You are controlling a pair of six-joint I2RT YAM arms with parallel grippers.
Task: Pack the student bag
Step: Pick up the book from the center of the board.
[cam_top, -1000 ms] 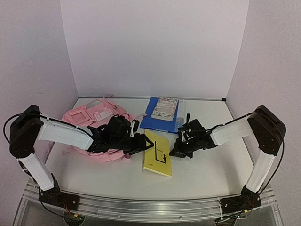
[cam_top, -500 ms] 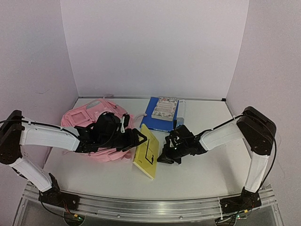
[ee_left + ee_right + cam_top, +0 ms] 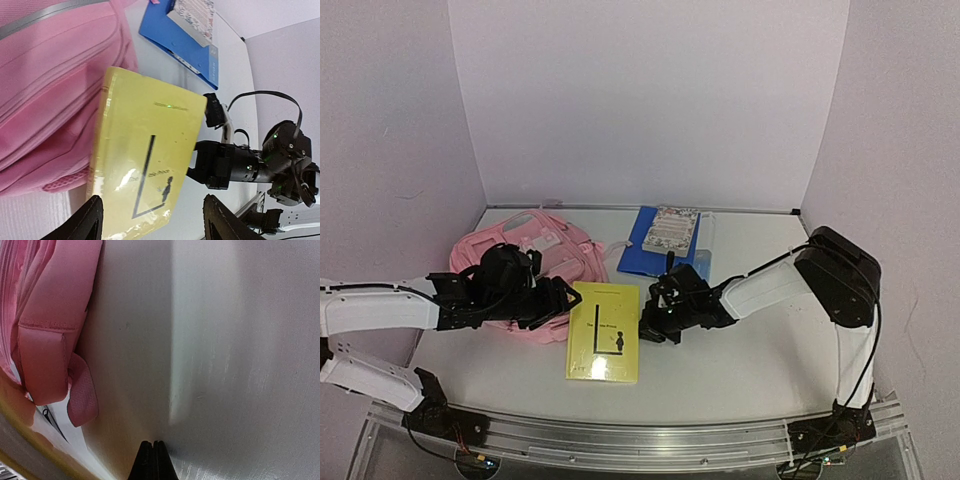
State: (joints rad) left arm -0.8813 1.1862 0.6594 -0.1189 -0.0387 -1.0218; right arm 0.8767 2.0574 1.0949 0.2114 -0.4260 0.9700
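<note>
Left tool (image 3: 152, 202): released, fingers spread wide.
Yellow book (image 3: 604, 330): tilted, directly ahead of left tool.
Student bag (image 3: 520, 250): ahead-left of left tool, against the book.
Right tool (image 3: 152, 450): clenched, fingertips together, at book's right edge.

The yellow book (image 3: 604, 330) crowds the student bag's (image 3: 570, 262) right flank; bare table (image 3: 750, 362) lies open farther right.
</note>
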